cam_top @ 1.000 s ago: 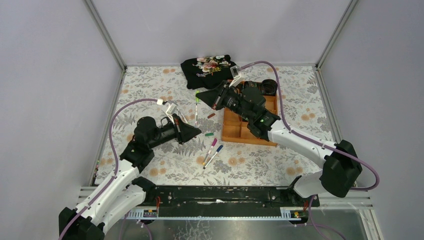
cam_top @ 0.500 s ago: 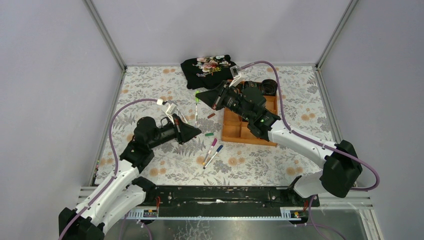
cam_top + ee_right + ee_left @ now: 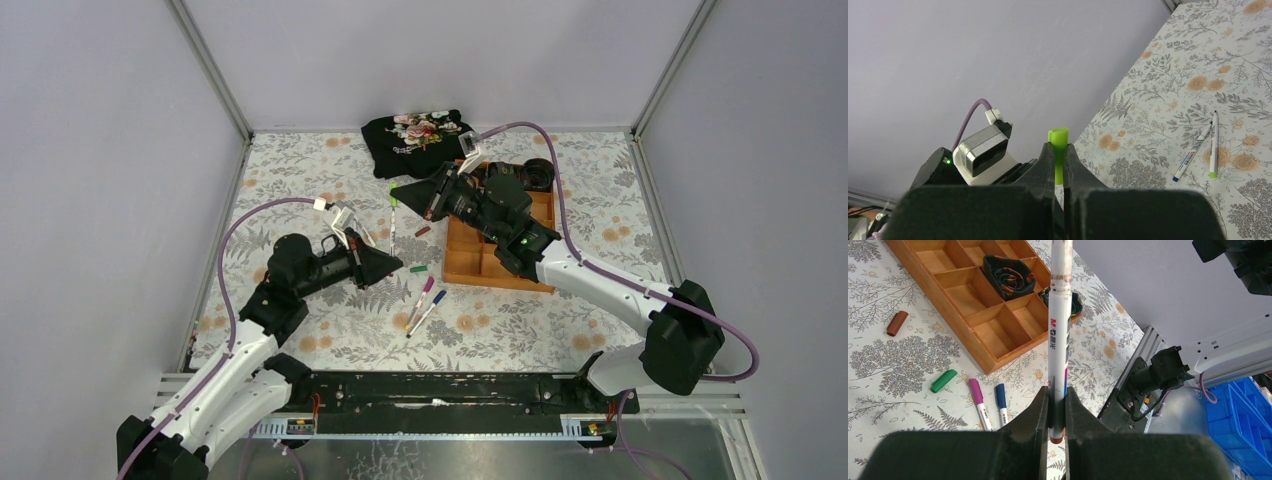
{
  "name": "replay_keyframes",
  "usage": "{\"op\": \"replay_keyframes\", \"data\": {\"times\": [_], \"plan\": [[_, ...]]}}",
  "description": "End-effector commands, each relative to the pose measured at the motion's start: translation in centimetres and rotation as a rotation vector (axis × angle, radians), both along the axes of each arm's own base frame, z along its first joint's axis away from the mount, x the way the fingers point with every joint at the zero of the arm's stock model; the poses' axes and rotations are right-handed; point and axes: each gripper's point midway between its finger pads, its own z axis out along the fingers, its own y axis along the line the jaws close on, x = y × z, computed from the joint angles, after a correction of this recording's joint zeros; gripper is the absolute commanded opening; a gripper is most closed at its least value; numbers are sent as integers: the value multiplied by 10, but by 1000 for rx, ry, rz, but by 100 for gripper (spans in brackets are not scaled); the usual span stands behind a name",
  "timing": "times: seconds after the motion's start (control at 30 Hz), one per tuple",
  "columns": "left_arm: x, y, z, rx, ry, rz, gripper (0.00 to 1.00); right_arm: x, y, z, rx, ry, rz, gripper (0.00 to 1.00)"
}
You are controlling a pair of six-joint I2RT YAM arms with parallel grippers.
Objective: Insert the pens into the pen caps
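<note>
Hovering over a floral-print desk (image 3: pixel 300 180) boxed by grey walls (image 3: pixel 100 150), the left hand (image 3: pixel 1058 392) clamps a pen (image 3: pixel 1060 315), the right hand (image 3: pixel 1060 150) pinches a green cap (image 3: pixel 1058 137); two capped pens (image 3: pixel 425 300) lie beside the tray (image 3: pixel 470 268).

Left arm (image 3: pixel 240 350) and right arm (image 3: pixel 600 282) are showing white link shells with black joint housings. A purple cable (image 3: pixel 522 125) is running along each. A green light (image 3: pixel 524 241) is glowing on the right arm. Left gripper (image 3: pixel 1058 392) and right gripper (image 3: pixel 1059 150) are presenting black wedge-shaped fingers (image 3: pixel 1035 415).
</note>
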Motion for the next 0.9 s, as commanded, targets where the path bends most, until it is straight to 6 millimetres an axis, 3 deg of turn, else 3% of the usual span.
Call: {"op": "replay_keyframes", "data": {"times": [0.0, 0.87], "plan": [[1, -1, 12, -18, -61, 0, 0, -3, 1, 23, 39, -60, 20, 0], [-2, 1, 13, -17, -67, 6, 0, -2, 0, 11, 11, -57, 13, 0]]}}
